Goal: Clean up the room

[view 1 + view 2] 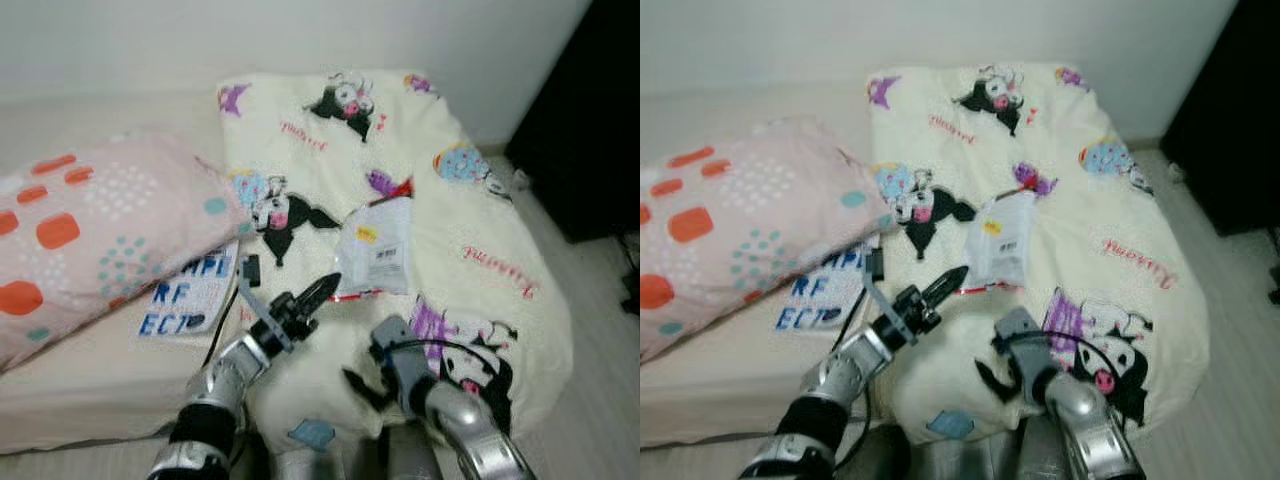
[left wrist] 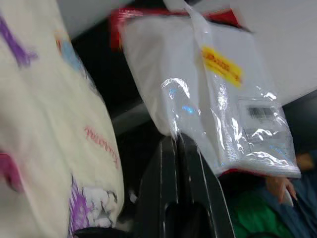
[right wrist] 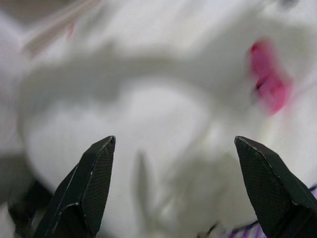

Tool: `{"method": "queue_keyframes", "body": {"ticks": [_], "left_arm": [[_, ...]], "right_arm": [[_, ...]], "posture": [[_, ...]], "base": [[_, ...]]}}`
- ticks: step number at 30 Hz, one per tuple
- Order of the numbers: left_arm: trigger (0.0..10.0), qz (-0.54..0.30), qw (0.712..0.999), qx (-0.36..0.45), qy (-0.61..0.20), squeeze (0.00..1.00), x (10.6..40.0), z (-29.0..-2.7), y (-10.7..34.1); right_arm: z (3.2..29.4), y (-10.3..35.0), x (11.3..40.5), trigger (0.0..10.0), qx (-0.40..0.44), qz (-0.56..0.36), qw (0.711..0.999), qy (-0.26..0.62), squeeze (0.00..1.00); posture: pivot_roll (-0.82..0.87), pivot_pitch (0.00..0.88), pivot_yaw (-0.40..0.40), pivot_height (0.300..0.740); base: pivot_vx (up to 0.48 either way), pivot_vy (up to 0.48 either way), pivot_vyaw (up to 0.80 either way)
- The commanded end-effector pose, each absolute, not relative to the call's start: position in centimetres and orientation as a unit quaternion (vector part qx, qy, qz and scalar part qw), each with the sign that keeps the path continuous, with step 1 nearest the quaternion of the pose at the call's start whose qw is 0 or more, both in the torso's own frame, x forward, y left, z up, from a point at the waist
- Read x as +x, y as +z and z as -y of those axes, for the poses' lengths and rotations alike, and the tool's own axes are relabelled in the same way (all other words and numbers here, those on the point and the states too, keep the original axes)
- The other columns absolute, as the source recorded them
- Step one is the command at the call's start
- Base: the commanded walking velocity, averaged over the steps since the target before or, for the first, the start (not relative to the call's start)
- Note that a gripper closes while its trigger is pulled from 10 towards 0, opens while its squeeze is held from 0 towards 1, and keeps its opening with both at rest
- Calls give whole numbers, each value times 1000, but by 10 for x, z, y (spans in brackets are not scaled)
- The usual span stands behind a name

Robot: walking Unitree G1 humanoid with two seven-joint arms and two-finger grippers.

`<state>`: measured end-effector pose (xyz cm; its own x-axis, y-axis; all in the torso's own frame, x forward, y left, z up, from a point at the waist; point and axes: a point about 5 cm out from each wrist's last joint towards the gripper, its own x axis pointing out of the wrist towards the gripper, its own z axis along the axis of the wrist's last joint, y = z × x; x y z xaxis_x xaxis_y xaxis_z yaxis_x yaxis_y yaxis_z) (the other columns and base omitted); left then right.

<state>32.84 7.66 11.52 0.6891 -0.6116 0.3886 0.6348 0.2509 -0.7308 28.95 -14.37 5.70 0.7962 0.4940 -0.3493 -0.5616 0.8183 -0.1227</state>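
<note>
Pillow (image 1: 95, 235) in pink lies at the left of the bed, beside a lettered card (image 1: 190, 292). Next, the left gripper (image 1: 322, 289), fingers pressed together, pinches the clear plastic packet (image 1: 378, 255) above the cartoon blanket (image 1: 480, 190). Rightmost, the right gripper (image 3: 173, 183) hovers spread over the blanket.

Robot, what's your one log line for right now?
left gripper: fingers shut, at plastic packet | right gripper: open over blanket | pillow beside

One pillow (image 1: 95, 235) and one cartoon-print blanket (image 1: 470, 215) lie on one bed, and one clear plastic packet (image 1: 376, 250) is held above it (image 1: 90, 385). One lettered sheet (image 1: 192, 292) sits beside the pillow, and two grippers show, left gripper (image 1: 322, 290) and right gripper (image 1: 358, 385)
</note>
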Motion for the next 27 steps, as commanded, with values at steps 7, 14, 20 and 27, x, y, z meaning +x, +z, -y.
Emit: {"method": "queue_keyframes", "body": {"ticks": [7, 14, 20, 27], "left_arm": [[353, 106, 818, -449, -343, 0, 339, -153, 141], [8314, 92, 827, -433, -348, 0, 322, -173, 131], [10000, 76, 842, -435, -308, 0, 317, -180, 113], [10000, 57, 855, -441, -268, 0, 313, -187, 96]], "right_arm": [[132, 33, 286, 10000, -79, -194, 932, 296, 0], [132, 32, 292, 10000, -76, -194, 932, 296, 0], [135, 31, 297, 10000, -73, -196, 934, 289, 0], [139, 24, 296, 10000, -70, -210, 934, 279, 0]], "posture": [[-70, 29, 9, 654], [-67, 13, 6, 674], [-58, 7, -7, 689], [-53, 0, -14, 704]], "base": [[0, 0, 0], [0, 0, 0], [0, 0, 0], [0, 0, 0]]}}
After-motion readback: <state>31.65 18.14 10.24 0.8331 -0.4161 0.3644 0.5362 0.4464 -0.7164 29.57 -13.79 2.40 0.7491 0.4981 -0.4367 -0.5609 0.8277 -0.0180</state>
